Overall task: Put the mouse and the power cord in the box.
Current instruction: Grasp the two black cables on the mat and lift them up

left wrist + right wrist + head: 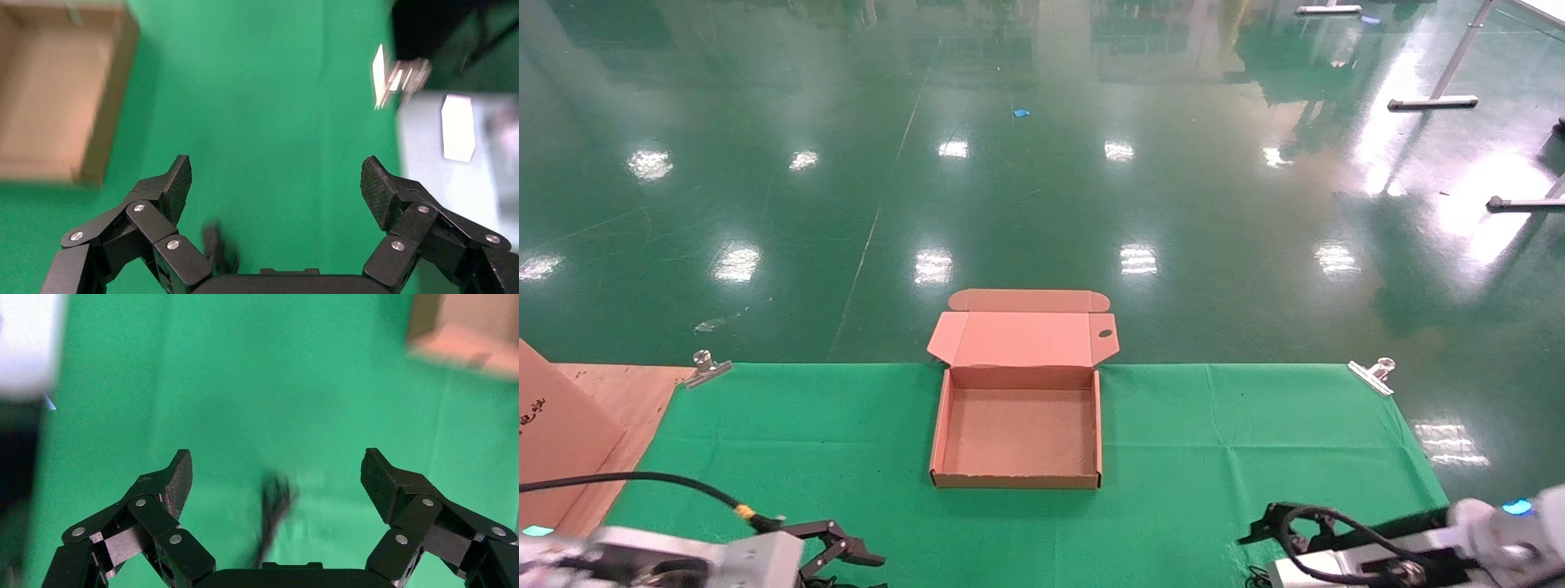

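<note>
Both claws spread wide, left gripper (pixel 275 184) and right gripper (pixel 276 478) low before the empty cardboard box (pixel 1017 482); a blurred dark cord-like thing (pixel 274 508) lies just under the right one, likely limp, so best pinched mid-bundle

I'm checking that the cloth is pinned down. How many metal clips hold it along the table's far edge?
2: one clip at the far left corner of the green cloth, the other clip at the far right corner. A near-edge clip is in view too.
</note>
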Available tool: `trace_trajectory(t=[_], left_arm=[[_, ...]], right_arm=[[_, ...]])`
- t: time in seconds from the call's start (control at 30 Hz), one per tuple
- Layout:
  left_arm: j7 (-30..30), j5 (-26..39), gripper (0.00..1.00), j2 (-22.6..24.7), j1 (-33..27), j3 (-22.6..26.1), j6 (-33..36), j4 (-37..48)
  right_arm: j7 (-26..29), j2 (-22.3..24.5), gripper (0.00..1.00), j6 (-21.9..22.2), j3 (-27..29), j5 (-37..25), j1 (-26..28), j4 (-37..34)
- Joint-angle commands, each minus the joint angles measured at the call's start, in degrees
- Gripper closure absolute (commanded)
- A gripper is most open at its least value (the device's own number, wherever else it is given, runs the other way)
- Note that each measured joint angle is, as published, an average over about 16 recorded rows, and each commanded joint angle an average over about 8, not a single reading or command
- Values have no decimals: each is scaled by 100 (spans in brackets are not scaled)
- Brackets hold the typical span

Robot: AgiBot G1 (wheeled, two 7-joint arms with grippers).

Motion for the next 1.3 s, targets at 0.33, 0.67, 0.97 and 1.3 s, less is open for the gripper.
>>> trace_trajectory(t=[0.33,0.67,0.97,1.3], left_arm=[[1031,2011,0,1007,-936,865,-757,1786],[1832,2212,0,1597,-1084,962,-1322,3175],[2309,2226,0,1867,-1221,966,-1552,3942],[2729,2226,100,2006,-1347,968,-1631,4414]], right_arm=[[-850,-914,0,651,-657,-1555,440,-1477],[-1739,-1514,0,1252,-773,-1713,607,-3201],[-2358,-1822,7,1582,-752,-1657,801,-4392],[-2932,-1912,100,1664,-650,-1471,1000,-5215]])
